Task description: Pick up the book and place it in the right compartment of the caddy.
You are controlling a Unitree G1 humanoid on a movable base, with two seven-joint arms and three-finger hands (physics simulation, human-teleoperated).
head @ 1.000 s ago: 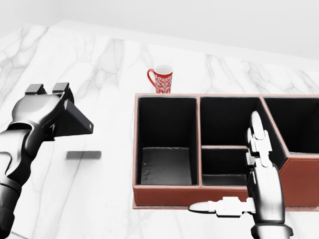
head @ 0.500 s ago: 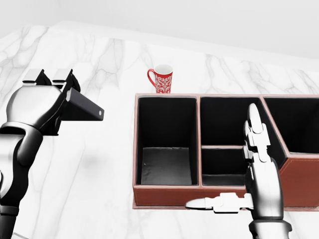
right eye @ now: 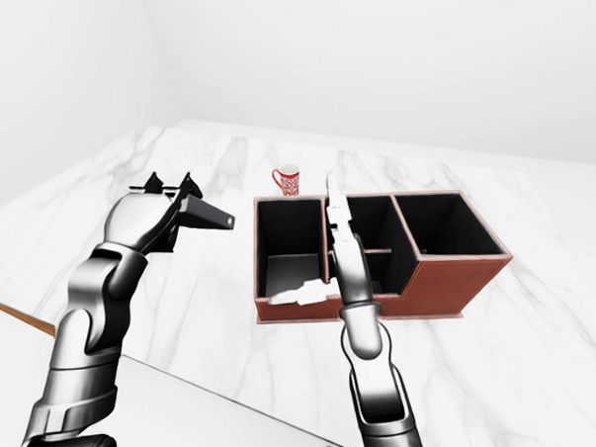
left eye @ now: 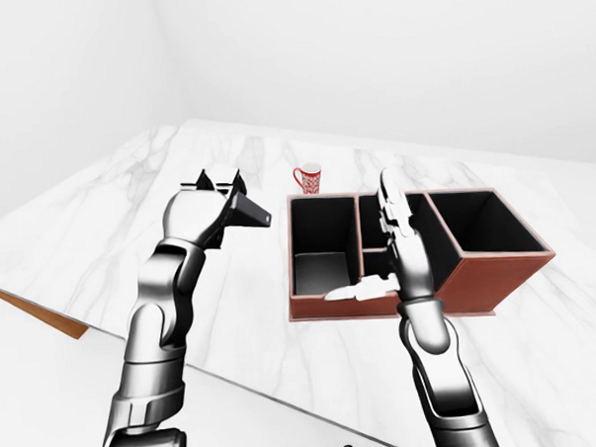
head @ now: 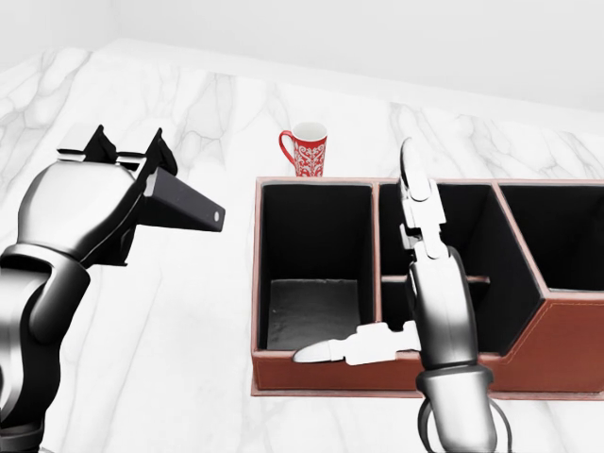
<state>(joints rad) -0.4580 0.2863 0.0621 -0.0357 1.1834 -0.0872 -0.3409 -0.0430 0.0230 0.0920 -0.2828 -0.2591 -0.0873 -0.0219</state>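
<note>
While the left robot hand point(head: 113, 203) grips the book point(head: 179, 206), the right robot hand point(head: 415, 283) hangs open-fingered.

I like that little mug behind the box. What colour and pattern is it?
The mug is red with a white lacy pattern and white inside, clearest in the head view.

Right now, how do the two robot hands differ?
The left robot hand is closed around a dark book and held above the marble table, to the left of the caddy. The right robot hand is open and empty, its fingers pointing straight up over the caddy's middle compartments. Both are shiny metal with three fingers.
</note>
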